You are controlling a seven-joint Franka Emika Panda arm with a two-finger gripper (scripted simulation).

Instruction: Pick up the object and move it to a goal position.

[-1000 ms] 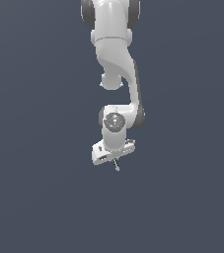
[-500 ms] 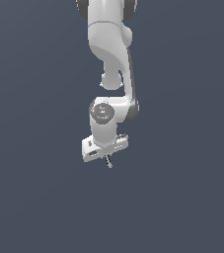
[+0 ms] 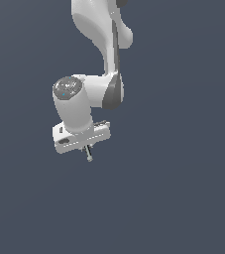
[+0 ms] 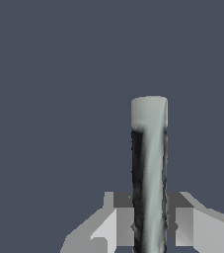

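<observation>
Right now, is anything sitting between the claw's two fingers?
Yes, the rod. The wrist view shows it standing between the fingers, one pressed on each side. In the exterior view it pokes out below the claw.

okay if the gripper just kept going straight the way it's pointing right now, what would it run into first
Nothing that shows. The gripper points downward, shut on the thin rod that sticks out past its fingers. Both views show only plain dark background ahead, so the way looks free, though depth is hard to judge.
</observation>
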